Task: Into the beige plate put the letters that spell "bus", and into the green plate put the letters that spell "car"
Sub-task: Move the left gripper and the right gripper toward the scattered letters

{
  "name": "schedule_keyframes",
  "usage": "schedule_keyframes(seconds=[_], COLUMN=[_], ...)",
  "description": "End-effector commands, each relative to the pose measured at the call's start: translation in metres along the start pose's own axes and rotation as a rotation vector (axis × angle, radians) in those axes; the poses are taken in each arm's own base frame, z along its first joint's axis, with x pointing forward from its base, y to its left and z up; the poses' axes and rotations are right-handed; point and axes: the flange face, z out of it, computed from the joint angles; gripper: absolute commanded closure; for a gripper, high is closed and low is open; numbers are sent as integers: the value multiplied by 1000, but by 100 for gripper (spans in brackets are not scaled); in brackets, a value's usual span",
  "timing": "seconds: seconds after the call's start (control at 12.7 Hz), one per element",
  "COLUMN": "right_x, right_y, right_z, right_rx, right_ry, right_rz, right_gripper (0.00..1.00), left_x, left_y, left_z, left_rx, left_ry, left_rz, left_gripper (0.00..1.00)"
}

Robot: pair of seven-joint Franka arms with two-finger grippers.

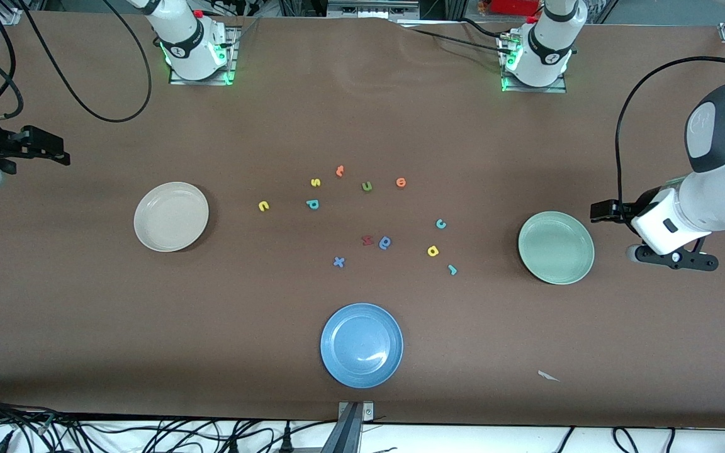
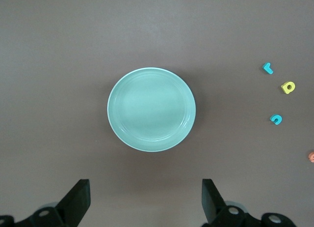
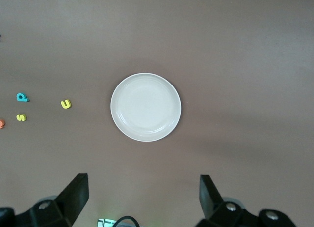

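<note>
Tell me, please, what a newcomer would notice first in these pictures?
Three plates ring a scatter of tiny foam letters at the table's middle: the beige plate toward the right arm's end, the green plate toward the left arm's end, a blue plate nearest the front camera. All three plates are empty.

The plain brown desk [image 1: 148, 327] carries a round cream-beige plate [image 1: 171, 216], a round pale mint-green plate [image 1: 556, 247] and a round glossy blue plate [image 1: 362, 345]. Small foam letters are yellow u [image 1: 264, 206], yellow s [image 1: 316, 182], teal b [image 1: 313, 204], teal c [image 1: 441, 223], yellow a [image 1: 433, 251], teal r [image 1: 452, 270].
</note>
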Motion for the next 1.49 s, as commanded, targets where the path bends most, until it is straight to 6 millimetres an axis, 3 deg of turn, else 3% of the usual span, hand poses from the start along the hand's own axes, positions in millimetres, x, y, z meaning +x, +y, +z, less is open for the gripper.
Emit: schedule_keyframes(seconds=[0.0, 0.16, 0.39, 0.55, 0.71, 0.87, 1.18, 1.42], right_x=[-4, -5, -4, -3, -2, 6, 32, 37], right_y=[0, -5, -8, -3, -13, -22, -49, -65], right_z=[-6, 1, 2, 10, 7, 15, 53, 82], right_rx=[-1, 5, 8, 13, 7, 6, -6, -4], right_ry=[0, -41, -42, -66, -64, -71, -80, -46], right_rz=[9, 0, -16, -6, -12, -26, -12, -8], right_gripper=[0, 0, 0, 0, 0, 0, 0, 0], left_x=[3, 4, 10, 16, 21, 25, 21, 10], left_y=[3, 3, 28, 60, 90, 112, 160, 198], left_z=[-2, 0, 12, 27, 40, 47, 90, 129], left_rx=[5, 4, -24, -22, -15, -130, -170, -147], left_ry=[8, 5, -16, -40, -51, -39, -47, -45], left_rz=[-4, -29, -80, -143, -190, -266, -364, -404], left_gripper=[0, 0, 0, 0, 0, 0, 0, 0])
